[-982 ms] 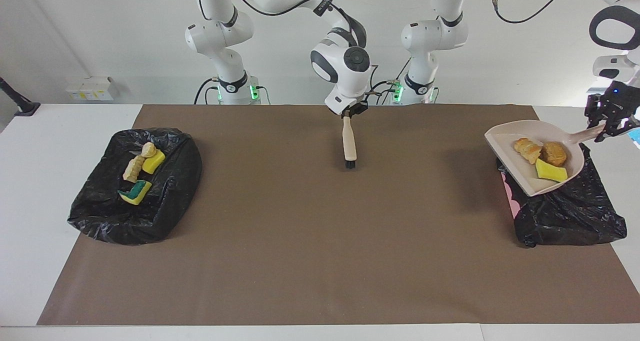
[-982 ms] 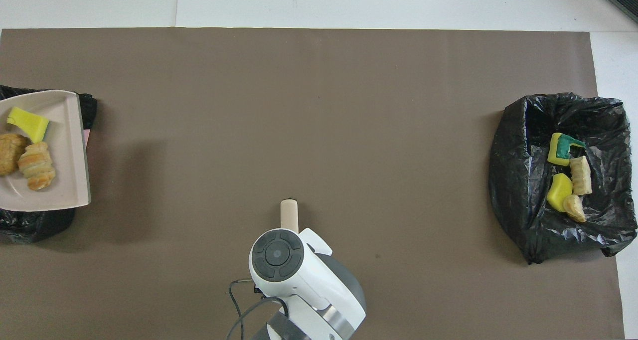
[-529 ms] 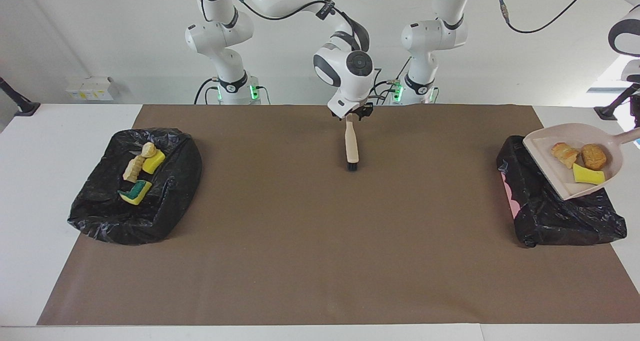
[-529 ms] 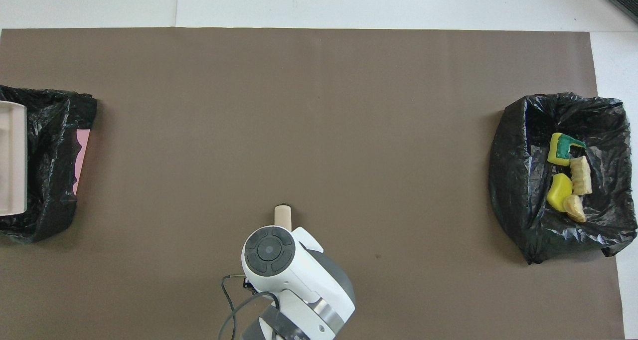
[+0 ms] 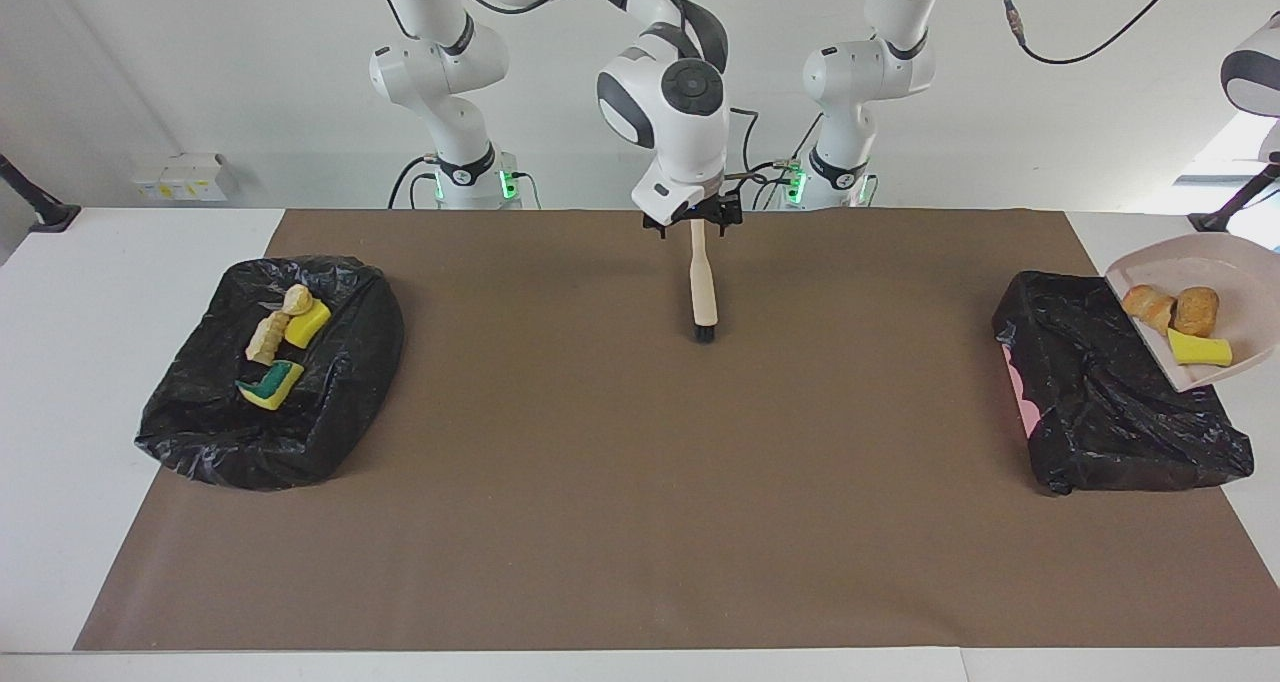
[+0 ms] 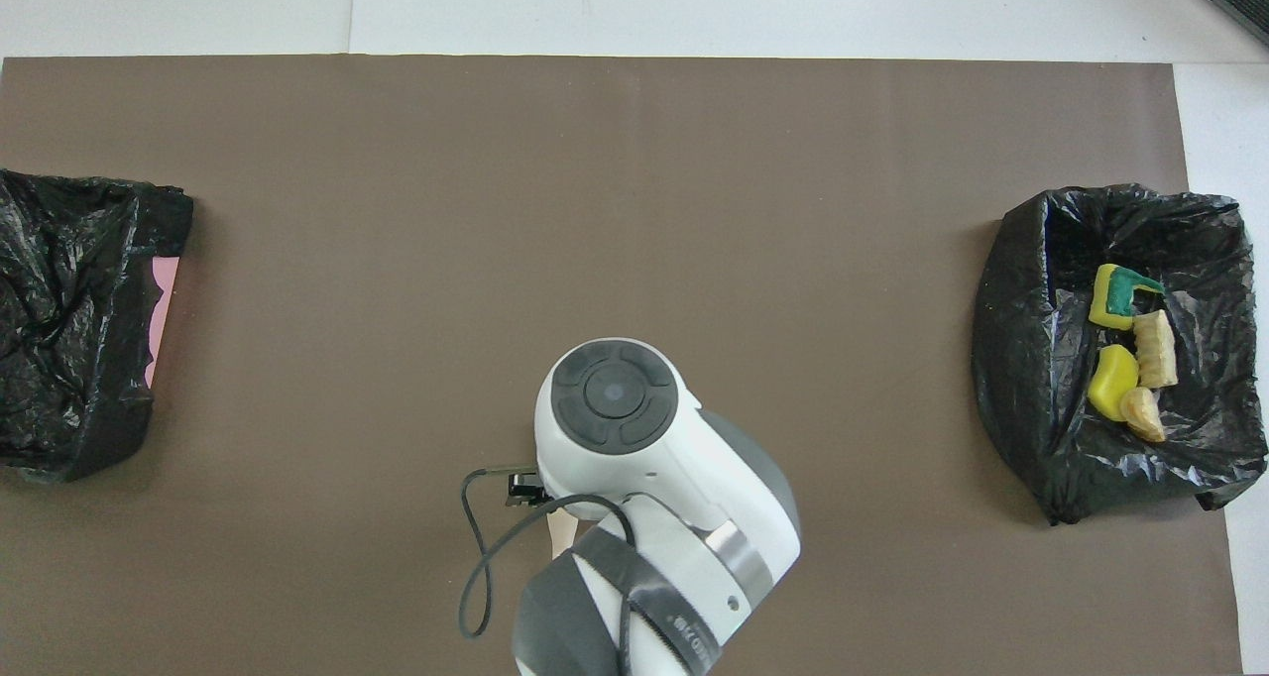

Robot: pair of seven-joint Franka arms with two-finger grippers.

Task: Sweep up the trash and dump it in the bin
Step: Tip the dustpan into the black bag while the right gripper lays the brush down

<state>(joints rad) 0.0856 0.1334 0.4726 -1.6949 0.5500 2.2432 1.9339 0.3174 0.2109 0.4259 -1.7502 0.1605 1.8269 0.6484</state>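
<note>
The wooden-handled brush (image 5: 703, 287) is released under the opened right gripper (image 5: 693, 222); the loaded beige plastic dustpan (image 5: 1245, 262) is clenched by the unseen left gripper for dumping.

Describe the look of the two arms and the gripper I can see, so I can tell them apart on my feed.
Both arms are glossy white, rounded segments with dark grey joint caps, black rings near the bases and green lights there. Loose black cables run along each. The right gripper is small and black under a white wrist with a round dark cap. No markings distinguish them.
</note>
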